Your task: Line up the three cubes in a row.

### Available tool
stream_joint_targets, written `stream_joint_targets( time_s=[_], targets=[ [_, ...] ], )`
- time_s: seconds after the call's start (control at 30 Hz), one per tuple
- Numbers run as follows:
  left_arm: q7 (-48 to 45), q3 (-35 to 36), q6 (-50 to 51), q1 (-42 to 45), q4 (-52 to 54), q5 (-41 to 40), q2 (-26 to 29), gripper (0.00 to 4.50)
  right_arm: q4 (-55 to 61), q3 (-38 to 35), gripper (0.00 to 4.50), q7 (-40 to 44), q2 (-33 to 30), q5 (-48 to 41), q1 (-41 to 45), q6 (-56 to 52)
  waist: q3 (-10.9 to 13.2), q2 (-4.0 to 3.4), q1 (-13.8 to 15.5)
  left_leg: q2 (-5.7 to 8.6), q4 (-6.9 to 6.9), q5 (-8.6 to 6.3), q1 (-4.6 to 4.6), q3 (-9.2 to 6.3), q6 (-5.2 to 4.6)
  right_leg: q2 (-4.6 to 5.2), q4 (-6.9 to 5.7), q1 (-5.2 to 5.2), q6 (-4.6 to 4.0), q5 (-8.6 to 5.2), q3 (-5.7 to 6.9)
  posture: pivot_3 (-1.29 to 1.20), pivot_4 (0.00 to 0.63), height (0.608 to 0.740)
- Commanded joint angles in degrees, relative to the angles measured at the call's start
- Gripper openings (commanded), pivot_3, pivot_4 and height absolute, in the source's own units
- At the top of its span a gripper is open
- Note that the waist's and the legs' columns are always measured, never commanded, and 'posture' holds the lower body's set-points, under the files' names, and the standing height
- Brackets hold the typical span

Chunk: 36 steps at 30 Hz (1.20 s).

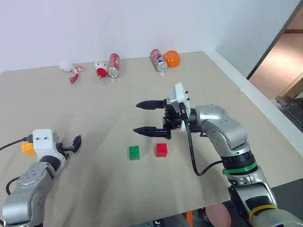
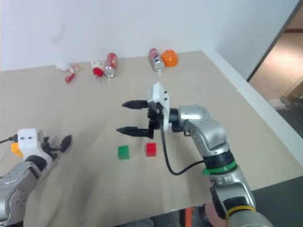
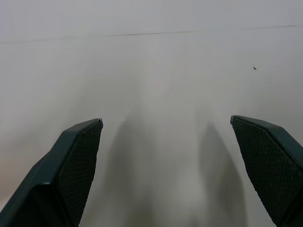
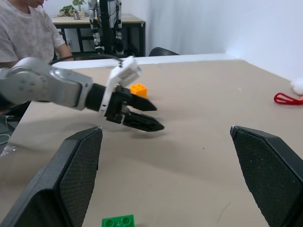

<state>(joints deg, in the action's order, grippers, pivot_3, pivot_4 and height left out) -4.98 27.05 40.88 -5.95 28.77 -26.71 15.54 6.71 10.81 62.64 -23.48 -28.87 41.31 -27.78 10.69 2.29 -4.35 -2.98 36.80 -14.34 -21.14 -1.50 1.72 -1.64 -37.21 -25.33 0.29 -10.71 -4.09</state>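
Observation:
The green cube (image 1: 134, 152) and the red cube (image 1: 162, 149) sit side by side near the table's front, a small gap between them. The yellow-orange cube (image 1: 27, 148) lies far to the left, partly hidden behind my left hand's white housing. My right gripper (image 1: 136, 117) hovers open just above and behind the green and red cubes, pointing left, holding nothing. My left gripper (image 1: 73, 144) is low at the left, right of the yellow-orange cube, and its open fingers (image 3: 78, 161) frame bare tabletop. The right wrist view shows the left gripper (image 4: 147, 116) in front of the yellow-orange cube (image 4: 138, 90).
Two red soda cans (image 1: 113, 65) (image 1: 158, 60), an orange cup (image 1: 172, 58) and small red-and-white items (image 1: 75, 73) line the table's back edge. The table's right edge (image 1: 265, 106) drops to the floor. A seated person (image 4: 23, 33) shows beyond the table's left side.

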Motion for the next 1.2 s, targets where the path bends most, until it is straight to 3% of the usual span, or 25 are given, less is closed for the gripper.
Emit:
stream_joint_targets(
  time_s=[0.03,0.2,0.63,0.9,1.2],
  targets=[
    [5.1,5.7,-2.2,-2.1,3.6,-0.9,-4.0,4.48,0.2,-0.2,4.5,0.5,0.4,0.5,1.1,1.9,0.0,0.0,0.0,0.0,0.0,0.0,0.01,0.01,0.0,0.01,0.0,0.01,0.0,0.0,-0.01,0.0,0.15,0.74],
    [8.2,7.7,-2.3,-3.0,2.5,-1.1,-6.3,4.48,0.2,-0.2,4.5,1.0,0.7,0.4,1.3,1.8,0.0,0.01,0.0,0.02,0.02,0.01,0.02,-0.04,0.01,-0.01,0.0,0.01,-0.01,0.03,0.03,0.0,0.15,0.74],
    [13.8,8.2,-3.7,4.0,-5.0,1.6,-5.0,4.48,-0.1,-0.5,4.5,1.6,0.8,0.2,2.3,1.2,0.0,0.03,-0.1,0.04,0.07,0.02,-0.01,-0.04,0.04,-0.01,0.0,0.03,-0.02,0.05,0.01,0.0,0.15,0.74],
    [15.3,7.4,-2.7,1.3,-3.5,2.4,-6.5,4.48,0.1,-1.1,4.5,1.3,0.5,-0.1,2.2,0.8,0.0,0.03,-0.2,0.04,0.06,0.02,0.01,-0.03,0.04,-0.01,0.0,0.03,-0.02,0.05,0.0,0.0,0.15,0.74],
    [16.7,7.9,-5.8,7.1,-10.1,6.1,-2.9,4.48,-0.7,-0.9,4.5,1.2,0.9,0.4,2.6,1.3,0.0,0.03,-0.1,0.04,0.05,0.02,0.01,-0.1,0.05,-0.03,0.0,0.03,-0.02,0.06,0.06,0.0,0.15,0.74]
  ],
)
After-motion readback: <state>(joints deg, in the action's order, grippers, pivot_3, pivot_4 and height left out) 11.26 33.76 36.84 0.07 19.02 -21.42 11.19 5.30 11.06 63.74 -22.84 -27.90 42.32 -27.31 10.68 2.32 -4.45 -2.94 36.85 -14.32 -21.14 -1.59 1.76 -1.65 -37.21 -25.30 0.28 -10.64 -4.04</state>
